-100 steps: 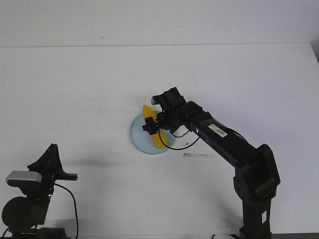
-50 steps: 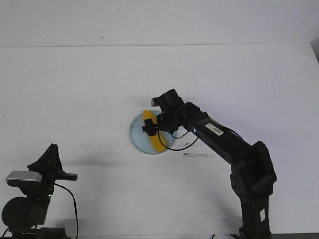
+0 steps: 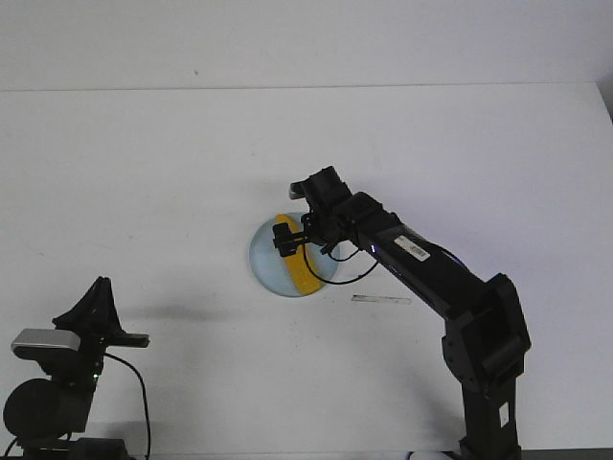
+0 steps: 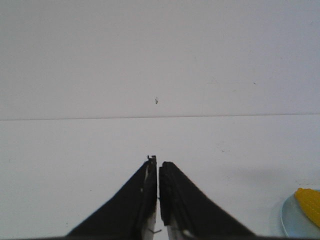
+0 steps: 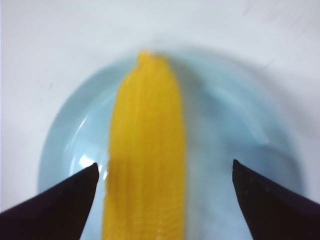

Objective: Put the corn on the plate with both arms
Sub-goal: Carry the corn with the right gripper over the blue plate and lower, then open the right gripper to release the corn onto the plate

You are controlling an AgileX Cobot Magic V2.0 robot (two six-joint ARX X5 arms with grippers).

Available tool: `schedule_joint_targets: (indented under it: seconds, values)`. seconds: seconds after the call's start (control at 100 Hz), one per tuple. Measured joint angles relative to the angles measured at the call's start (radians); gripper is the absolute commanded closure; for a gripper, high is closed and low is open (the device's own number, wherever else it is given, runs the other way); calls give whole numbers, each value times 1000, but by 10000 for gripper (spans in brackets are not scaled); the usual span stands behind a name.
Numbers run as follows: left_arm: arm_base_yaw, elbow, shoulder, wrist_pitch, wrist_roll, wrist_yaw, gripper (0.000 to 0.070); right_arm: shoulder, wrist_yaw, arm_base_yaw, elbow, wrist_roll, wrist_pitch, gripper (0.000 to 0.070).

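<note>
White tabletop carries the plate with the corn lying in it, probably light, stiff and slick, best gripped mid-length, between the right tool's wide-open, empty jaws, while the left tool sits closed, empty.

The front view looks down from high behind the arms, facing forward over the white table, wide enough to hold most of the tabletop, with the plate near frame centre. The left wrist view sits raised, far from the plate, looking level along the table past its fingers; plate and corn clip its lower right corner. The right wrist view hangs close above the plate, looking steeply down, the corn filling frame centre. All three share plate and corn.
</note>
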Motion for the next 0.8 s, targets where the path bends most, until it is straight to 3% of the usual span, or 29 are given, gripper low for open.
schedule_joint_targets:
  seconds: [0.32, 0.46, 0.61, 0.8]
  values:
    - [0, 0, 0, 0, 0, 0, 698, -85, 30, -1, 3, -83, -31, 121]
    - [0, 0, 0, 0, 0, 0, 698, -124, 89, -1, 3, -121, -40, 274]
    - [0, 0, 0, 0, 0, 0, 698, -148, 212, -1, -13, -164, -59, 330]
    - [0, 0, 0, 0, 0, 0, 698, -204, 226, -24, -129, -193, -28, 599]
